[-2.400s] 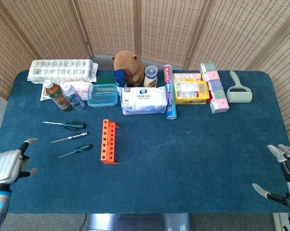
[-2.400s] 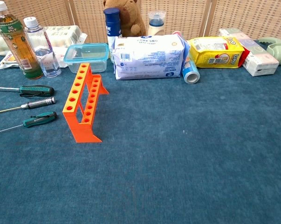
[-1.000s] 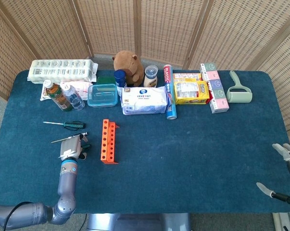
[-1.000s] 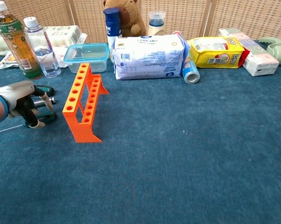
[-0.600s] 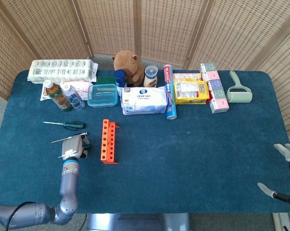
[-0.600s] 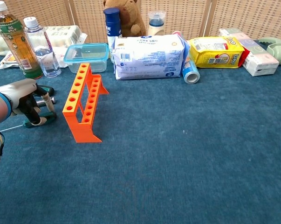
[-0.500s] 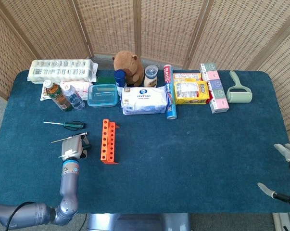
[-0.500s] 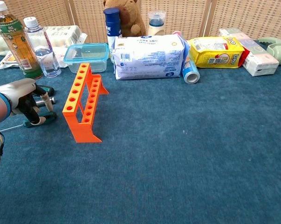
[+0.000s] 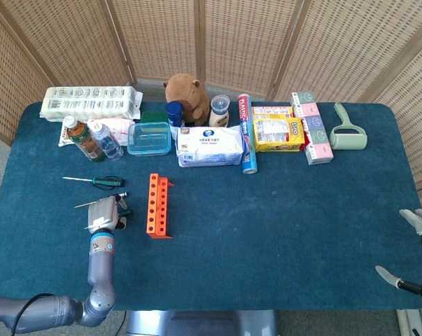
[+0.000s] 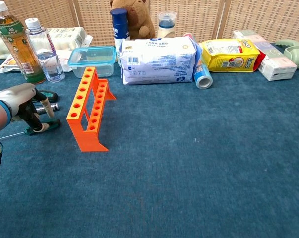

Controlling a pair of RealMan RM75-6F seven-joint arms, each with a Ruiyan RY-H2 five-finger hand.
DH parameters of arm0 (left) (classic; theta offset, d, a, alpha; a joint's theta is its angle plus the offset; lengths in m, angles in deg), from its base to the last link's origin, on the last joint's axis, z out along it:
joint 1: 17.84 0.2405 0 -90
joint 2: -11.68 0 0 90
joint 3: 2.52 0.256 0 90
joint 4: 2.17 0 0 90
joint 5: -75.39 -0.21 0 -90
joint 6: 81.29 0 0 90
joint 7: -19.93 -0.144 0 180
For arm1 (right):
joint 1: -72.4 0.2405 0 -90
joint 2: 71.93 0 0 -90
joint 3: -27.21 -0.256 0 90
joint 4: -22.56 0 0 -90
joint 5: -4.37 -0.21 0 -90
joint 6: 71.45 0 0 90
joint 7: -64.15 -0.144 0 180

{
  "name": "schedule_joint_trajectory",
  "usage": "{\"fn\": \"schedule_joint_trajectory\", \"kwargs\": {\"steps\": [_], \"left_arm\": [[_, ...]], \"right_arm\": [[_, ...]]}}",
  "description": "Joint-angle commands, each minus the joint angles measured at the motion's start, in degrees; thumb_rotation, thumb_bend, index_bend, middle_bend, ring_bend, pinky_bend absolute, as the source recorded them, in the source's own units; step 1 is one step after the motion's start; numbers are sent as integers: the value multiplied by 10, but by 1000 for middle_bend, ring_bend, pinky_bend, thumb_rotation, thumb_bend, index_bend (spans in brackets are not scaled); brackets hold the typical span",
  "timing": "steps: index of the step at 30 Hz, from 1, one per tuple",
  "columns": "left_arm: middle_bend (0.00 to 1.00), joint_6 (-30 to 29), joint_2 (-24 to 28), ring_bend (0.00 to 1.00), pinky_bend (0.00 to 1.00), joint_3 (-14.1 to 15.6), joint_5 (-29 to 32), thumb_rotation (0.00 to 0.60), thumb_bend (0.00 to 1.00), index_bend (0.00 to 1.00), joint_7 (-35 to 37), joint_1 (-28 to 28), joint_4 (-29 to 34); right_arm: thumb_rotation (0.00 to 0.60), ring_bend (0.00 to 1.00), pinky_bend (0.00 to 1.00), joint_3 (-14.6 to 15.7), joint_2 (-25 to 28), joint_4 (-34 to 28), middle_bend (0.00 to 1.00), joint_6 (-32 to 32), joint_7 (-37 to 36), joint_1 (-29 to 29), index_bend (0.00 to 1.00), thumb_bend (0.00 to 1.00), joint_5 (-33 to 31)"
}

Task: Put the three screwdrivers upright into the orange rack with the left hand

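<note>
Left hand (image 10: 21, 101) sits low over nearest screwdriver (image 10: 37, 129), fingers (image 10: 38, 117) curled round its handle, apparently grasping it, on the cloth just left of orange rack (image 10: 88, 108). Other two screwdrivers (image 9: 95, 181) lie behind. Right hand (image 9: 413, 252) idle, fingers spread. Risk: thin handle may roll or slip, shaft may tilt and knock rack

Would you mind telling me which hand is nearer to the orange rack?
The left hand is nearer, just left of the orange rack; the right hand sits at the table's far right edge.
</note>
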Motion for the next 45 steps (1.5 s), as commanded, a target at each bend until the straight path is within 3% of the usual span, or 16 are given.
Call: {"fn": "schedule_joint_trajectory", "kwargs": {"steps": [1,8,16,21,35,45], "left_arm": [[977,-5,-4,976,951,3,-4,600,339,457,-4,0,-6],[978,-5,-13,976,950,4,-1,600,323,457,-12,1,-17],[977,-8,-15,976,950,4,-2,600,139,457,-21,3,-18],[978,-5,-8,976,950,1,-6,600,88,457,-17,7,-11],[977,-19,16,977,950,-4,-13,600,49,457,-27,13,29],[977,-12,2,976,950,-3,-1,600,91,457,-29,12,11]], "right_arm": [[600,87,22,0,0,0,141,0,-1,0,71,31,0],[600,87,23,0,1,0,141,1,-2,0,71,31,0],[600,87,23,0,1,0,141,2,-3,0,71,31,0],[600,87,23,0,1,1,141,1,-4,0,71,32,0],[600,87,23,1,1,0,141,3,-3,1,71,31,0],[600,87,22,1,2,0,141,2,-5,0,71,31,-1]]}}
